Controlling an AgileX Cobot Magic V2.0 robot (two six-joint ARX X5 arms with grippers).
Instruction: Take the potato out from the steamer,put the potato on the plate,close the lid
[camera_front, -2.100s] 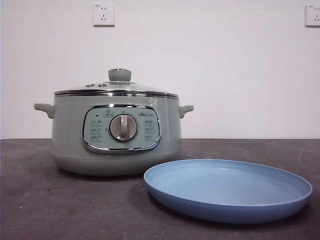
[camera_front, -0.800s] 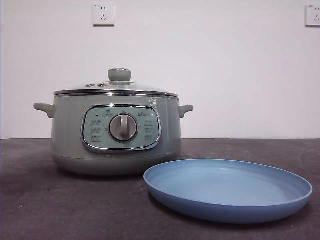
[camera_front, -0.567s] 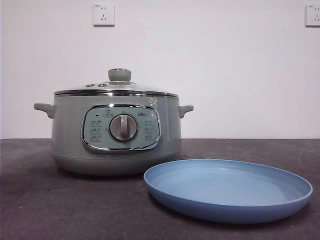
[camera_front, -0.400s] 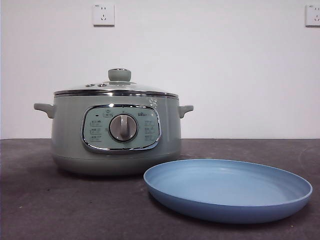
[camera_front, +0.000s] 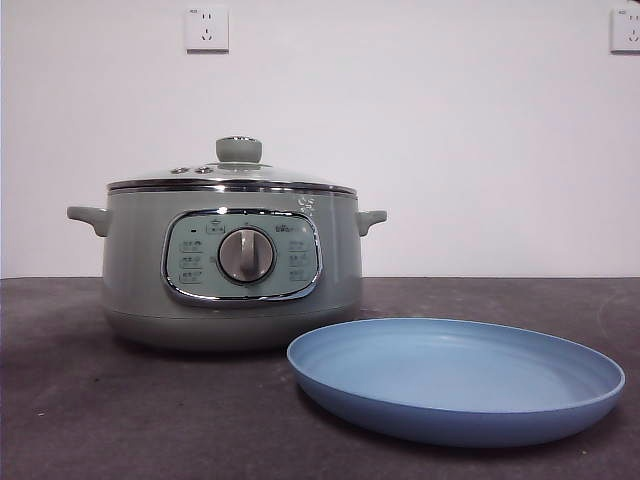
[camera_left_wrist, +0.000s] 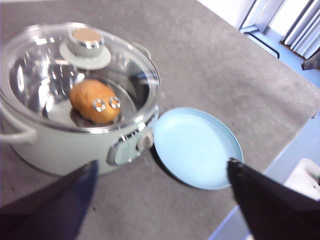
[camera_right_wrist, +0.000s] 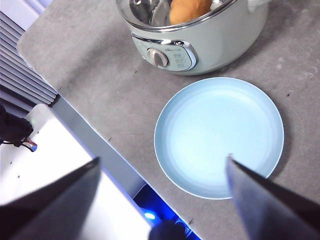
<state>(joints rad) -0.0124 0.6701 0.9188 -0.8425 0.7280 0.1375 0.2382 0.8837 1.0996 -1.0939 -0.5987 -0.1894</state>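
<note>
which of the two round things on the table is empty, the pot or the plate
The light-blue plate is empty: its whole inside shows bare. The steamer beside it holds the potato, seen through its closed glass lid.

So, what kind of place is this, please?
Probably a lab or test room arranged as a kitchen corner: a steamer and plate sit on a grey table before a bare white wall with sockets.

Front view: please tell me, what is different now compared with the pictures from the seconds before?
Nothing has visibly changed. The lid stays shut on the steamer, the plate lies in the same place in front of it, and no arm has come into the front view.
</note>
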